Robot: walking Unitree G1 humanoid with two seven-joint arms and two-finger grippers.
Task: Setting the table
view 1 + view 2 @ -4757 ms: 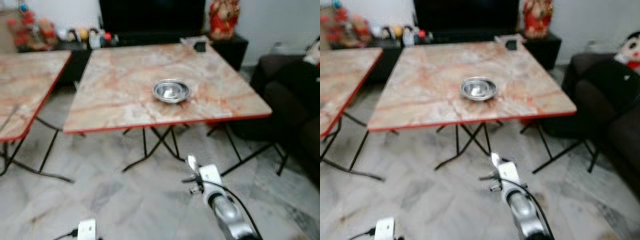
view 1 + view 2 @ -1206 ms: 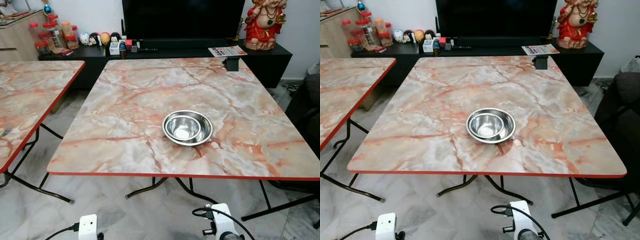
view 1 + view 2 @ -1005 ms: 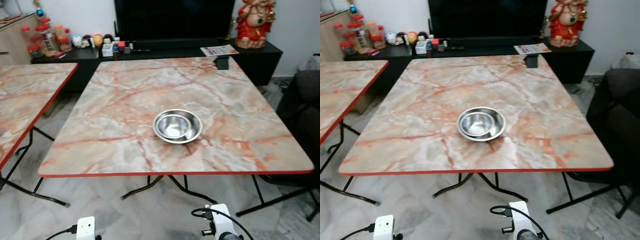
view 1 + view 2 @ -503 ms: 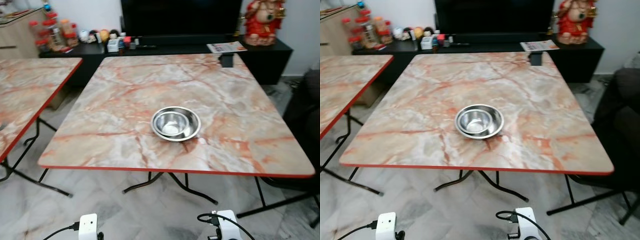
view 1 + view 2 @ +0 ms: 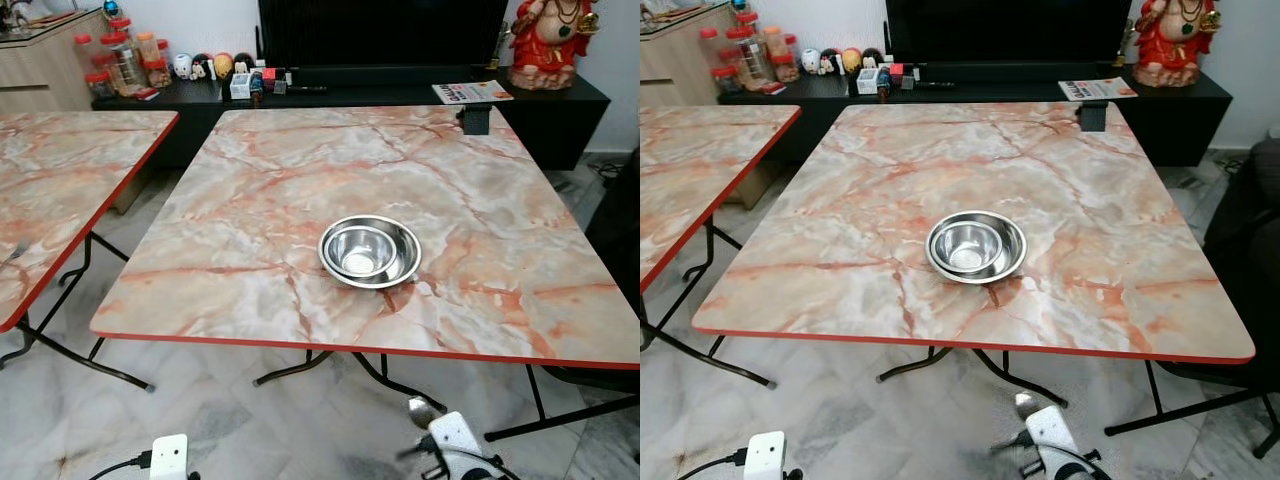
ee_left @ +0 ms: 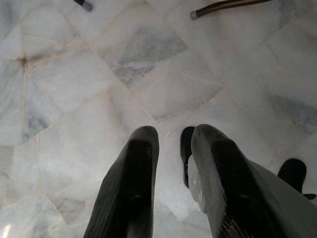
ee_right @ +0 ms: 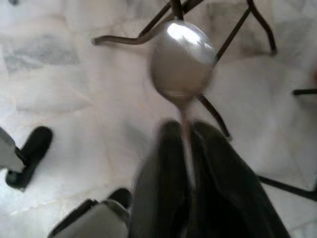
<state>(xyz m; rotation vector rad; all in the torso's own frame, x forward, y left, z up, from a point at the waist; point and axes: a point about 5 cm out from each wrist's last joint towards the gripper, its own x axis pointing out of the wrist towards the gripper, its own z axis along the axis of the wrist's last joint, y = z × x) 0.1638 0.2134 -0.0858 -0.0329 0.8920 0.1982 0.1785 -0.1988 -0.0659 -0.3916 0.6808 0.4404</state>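
Right claw [image 7: 185, 163] pinches a polished metal spoon [image 7: 182, 62] by its thin handle, low over the floor short of the marble-patterned worktop [image 5: 300, 200]; left claw [image 6: 171, 148] hangs narrow and empty. To do this well I would raise the spoon level and lay it beside the shiny steel bowl [image 5: 370, 250], avoiding the red edge.

Nothing here is offering up a word I can actually read. A thin printed leaflet with red and white patches [image 5: 471, 92] is lying on the long black cabinet [image 5: 560, 100] behind the square marble-patterned table with the red edge [image 5: 300, 190], but its print is showing too small to make out. The clear jars with red lids [image 5: 125, 60] at the cabinet's far end are carrying labels that are blurring into nothing.
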